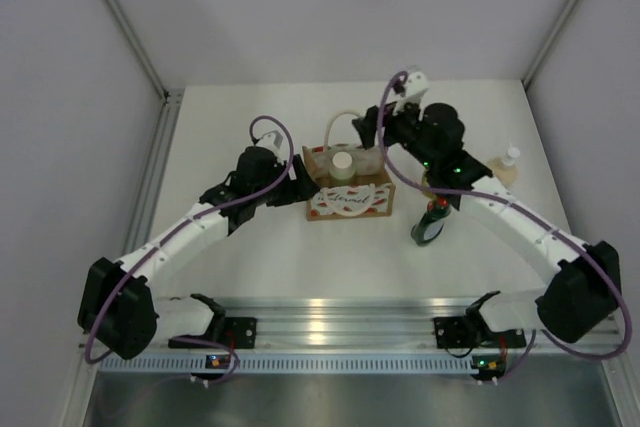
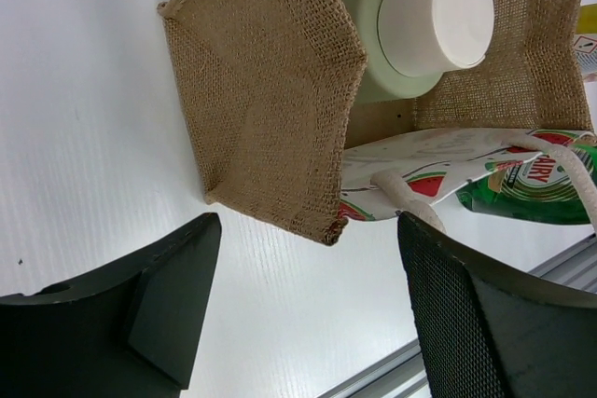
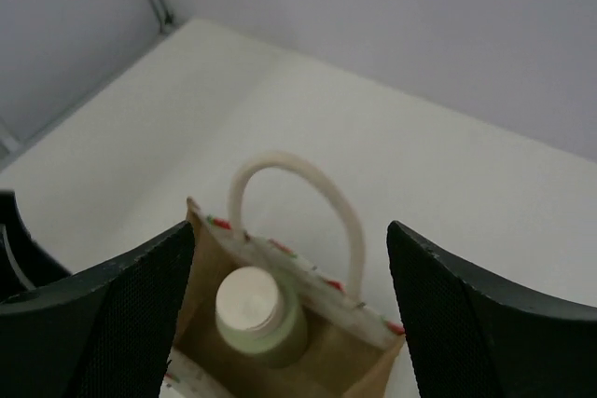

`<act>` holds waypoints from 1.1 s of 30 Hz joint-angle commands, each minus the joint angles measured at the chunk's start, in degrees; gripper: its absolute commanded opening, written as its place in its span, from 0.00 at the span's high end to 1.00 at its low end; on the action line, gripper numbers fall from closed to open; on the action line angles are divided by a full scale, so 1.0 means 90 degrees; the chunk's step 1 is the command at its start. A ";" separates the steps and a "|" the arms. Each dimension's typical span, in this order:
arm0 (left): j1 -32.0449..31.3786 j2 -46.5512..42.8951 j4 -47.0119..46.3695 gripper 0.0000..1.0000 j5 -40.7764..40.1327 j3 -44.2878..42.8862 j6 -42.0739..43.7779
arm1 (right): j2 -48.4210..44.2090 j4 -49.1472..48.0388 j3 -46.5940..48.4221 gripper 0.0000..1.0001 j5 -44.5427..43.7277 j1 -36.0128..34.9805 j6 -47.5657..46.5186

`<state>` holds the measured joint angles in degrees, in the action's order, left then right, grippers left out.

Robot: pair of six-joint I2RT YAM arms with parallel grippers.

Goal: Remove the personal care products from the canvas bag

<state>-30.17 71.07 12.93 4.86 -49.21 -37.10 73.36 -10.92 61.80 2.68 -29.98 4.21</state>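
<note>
Evidently one removal remains: the pale green bottle [image 3: 256, 316] stands inside the canvas bag [image 1: 347, 199], right gripper [image 3: 284, 263] spread above, left gripper [image 2: 308, 272] spread beside. Next: descend, pinch its cap.

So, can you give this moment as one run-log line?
left gripper open beside canvas bag | right gripper open above bag | pale green bottle in bag | dark green bottle, peach bottle out
</note>
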 commanded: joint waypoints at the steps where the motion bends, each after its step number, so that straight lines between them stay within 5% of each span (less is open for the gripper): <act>1: -0.0026 -0.0006 -0.0255 0.19 -0.0072 -0.0021 0.0109 | 0.0861 0.2049 0.0720 0.19 -0.0608 -0.0731 -0.0175; 15: -0.0026 -0.0035 -0.0255 0.19 -0.0101 0.0058 0.0099 | 0.2932 0.3507 0.2361 0.18 -0.1274 -0.1366 -0.0028; 33: -0.0017 -0.0181 -0.0255 0.19 -0.0169 0.0077 0.0119 | 0.4094 0.3576 0.2596 0.19 -0.1430 -0.1425 0.0353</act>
<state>-30.17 71.22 12.91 4.21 -48.84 -37.08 108.51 19.94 82.65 -9.15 -41.60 6.26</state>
